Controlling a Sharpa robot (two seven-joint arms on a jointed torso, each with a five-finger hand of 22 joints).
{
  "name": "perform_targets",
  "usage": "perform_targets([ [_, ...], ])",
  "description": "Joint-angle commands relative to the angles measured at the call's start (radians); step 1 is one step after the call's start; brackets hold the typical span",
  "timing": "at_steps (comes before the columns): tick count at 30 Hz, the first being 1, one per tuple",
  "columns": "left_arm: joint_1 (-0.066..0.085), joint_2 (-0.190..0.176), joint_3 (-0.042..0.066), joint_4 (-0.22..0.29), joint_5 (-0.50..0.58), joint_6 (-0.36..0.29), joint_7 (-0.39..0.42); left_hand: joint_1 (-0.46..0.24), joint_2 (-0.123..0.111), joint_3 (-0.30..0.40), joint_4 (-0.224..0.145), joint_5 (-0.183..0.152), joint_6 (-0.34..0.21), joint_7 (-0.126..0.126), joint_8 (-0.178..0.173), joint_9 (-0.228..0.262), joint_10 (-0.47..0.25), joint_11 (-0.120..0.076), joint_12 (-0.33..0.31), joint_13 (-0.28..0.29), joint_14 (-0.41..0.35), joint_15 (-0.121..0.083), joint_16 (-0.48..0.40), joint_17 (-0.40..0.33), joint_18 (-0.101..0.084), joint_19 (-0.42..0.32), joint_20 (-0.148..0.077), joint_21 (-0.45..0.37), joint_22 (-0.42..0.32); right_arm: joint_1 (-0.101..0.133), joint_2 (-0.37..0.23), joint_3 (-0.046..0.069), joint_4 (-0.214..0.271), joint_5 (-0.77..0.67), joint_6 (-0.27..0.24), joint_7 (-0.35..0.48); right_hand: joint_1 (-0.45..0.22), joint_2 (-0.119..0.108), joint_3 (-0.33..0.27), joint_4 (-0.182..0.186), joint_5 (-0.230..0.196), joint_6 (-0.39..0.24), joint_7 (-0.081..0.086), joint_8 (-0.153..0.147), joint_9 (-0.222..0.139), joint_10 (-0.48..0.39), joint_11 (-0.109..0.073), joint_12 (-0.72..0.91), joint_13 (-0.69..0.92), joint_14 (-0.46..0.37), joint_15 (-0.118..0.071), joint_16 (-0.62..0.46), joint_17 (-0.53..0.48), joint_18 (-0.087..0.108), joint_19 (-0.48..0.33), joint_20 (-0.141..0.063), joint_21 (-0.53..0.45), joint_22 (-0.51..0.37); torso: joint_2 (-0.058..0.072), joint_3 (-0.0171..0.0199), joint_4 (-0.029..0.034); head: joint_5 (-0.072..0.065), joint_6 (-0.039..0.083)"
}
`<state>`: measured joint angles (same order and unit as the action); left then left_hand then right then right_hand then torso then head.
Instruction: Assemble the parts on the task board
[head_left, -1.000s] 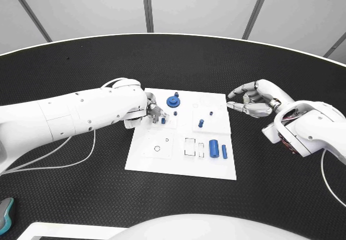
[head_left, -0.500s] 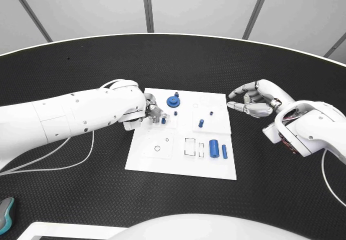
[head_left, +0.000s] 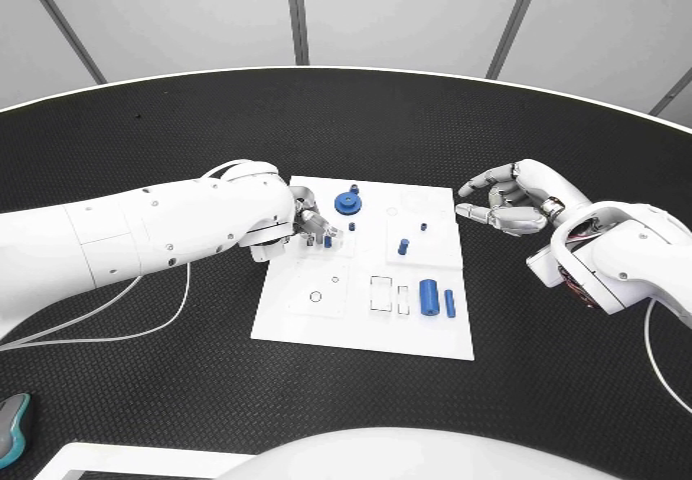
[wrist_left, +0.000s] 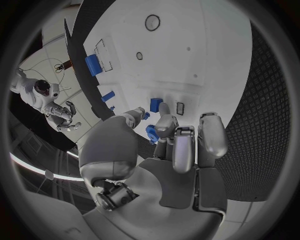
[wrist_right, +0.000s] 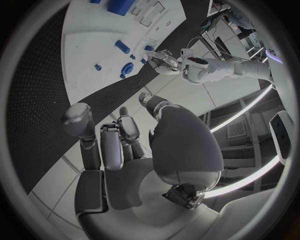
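Note:
The white task board (head_left: 361, 320) lies mid-table. My left hand (head_left: 306, 226) (wrist_left: 165, 150) is over its far left part, fingertips beside a small blue part (head_left: 327, 241) (wrist_left: 155, 104) that stands on the board. Whether the hand pinches that part is not clear. A round blue part (head_left: 348, 203) sits just beyond the fingers. Two small blue pegs (head_left: 352, 226) (head_left: 402, 246) stand further right. A blue cylinder (head_left: 428, 297) (wrist_left: 92, 65) and a thinner blue piece (head_left: 449, 303) lie near the right edge. My right hand (head_left: 508, 206) (wrist_right: 125, 150) hovers off the board's right side, fingers loosely bent, holding nothing.
Empty slots and round holes (head_left: 381, 293) (head_left: 316, 296) mark the board's near half. White cables (head_left: 159, 320) trail from my left arm across the black table. A teal object (head_left: 9, 428) lies at the near left edge.
My left hand has edged slightly toward the far side of the board. The small blue part and my right hand stay where they were.

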<state>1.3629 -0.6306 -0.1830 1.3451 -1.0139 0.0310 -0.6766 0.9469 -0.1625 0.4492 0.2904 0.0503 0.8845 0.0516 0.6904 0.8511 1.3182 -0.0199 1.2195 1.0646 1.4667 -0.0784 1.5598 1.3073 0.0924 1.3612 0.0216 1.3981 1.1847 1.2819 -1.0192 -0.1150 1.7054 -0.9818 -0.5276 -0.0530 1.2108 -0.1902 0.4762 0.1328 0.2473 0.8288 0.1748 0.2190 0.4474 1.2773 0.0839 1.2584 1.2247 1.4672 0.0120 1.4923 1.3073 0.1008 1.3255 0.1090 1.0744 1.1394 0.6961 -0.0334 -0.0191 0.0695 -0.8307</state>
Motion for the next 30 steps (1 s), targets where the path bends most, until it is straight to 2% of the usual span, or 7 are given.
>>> perform_targets([
  [1,0.0,0.003,0.0,-0.003,-0.002,0.0,0.0,0.019,0.003,-0.008,-0.002,0.003,-0.01,-0.001,-0.009,-0.005,-0.009,0.0,-0.007,-0.005,0.097,0.001,-0.002,0.239,-0.013,-0.004,0.002,-0.004,-0.003,0.0,0.0,0.0,0.0,0.0,0.0,0.0,-0.007,0.0,0.001,0.006,0.003,-0.006,-0.004,0.006,-0.002,-0.005,0.0,-0.005,0.0,0.06,-0.005,-0.007,0.097,0.014,-0.005,0.0,-0.007,-0.001,0.001,-0.0009,-0.0016,0.001,0.0],
  [8,0.0,0.012,0.0,-0.006,-0.004,0.016,-0.001,0.063,0.009,-0.016,-0.003,0.003,-0.02,0.007,-0.024,-0.027,-0.019,0.007,-0.016,-0.019,0.097,0.007,-0.002,0.238,-0.012,-0.008,0.007,-0.007,-0.007,0.0,0.0,0.0,0.0,0.0,0.004,-0.001,-0.007,0.0,0.001,0.006,0.003,-0.006,-0.004,0.006,-0.002,-0.005,0.0,-0.005,0.0,0.06,-0.005,-0.007,0.097,0.014,-0.005,0.0,-0.007,-0.001,0.001,-0.0007,-0.0008,0.0,-0.002],
  [16,0.0,0.019,0.0,-0.011,-0.005,0.037,-0.007,0.107,-0.001,-0.023,-0.006,0.003,-0.022,0.012,-0.033,-0.047,-0.023,0.012,-0.019,-0.026,0.097,0.012,-0.002,0.24,-0.011,-0.009,0.011,-0.009,-0.009,0.0,0.001,0.0,0.0,0.0,0.006,-0.002,-0.007,0.0,0.001,0.006,0.003,-0.006,-0.004,0.006,-0.002,-0.005,0.0,-0.005,0.0,0.06,-0.005,-0.007,0.097,0.014,-0.005,0.0,-0.007,-0.001,0.001,-0.0003,-0.0015,0.0,-0.004],
  [30,0.0,0.022,0.0,-0.018,-0.01,0.044,-0.016,0.125,-0.008,-0.028,-0.006,0.003,-0.021,0.013,-0.035,-0.054,-0.024,0.013,-0.018,-0.027,0.097,0.013,-0.002,0.24,-0.011,-0.009,0.013,-0.009,-0.008,0.0,0.001,0.0,-0.001,0.0,0.006,-0.002,-0.007,0.0,0.001,0.009,0.004,-0.007,-0.004,0.009,-0.002,-0.004,0.0,-0.004,0.0,0.06,-0.006,-0.008,0.096,0.015,-0.004,0.0,-0.01,-0.003,0.001,-0.0013,-0.001,-0.001,-0.005],
])
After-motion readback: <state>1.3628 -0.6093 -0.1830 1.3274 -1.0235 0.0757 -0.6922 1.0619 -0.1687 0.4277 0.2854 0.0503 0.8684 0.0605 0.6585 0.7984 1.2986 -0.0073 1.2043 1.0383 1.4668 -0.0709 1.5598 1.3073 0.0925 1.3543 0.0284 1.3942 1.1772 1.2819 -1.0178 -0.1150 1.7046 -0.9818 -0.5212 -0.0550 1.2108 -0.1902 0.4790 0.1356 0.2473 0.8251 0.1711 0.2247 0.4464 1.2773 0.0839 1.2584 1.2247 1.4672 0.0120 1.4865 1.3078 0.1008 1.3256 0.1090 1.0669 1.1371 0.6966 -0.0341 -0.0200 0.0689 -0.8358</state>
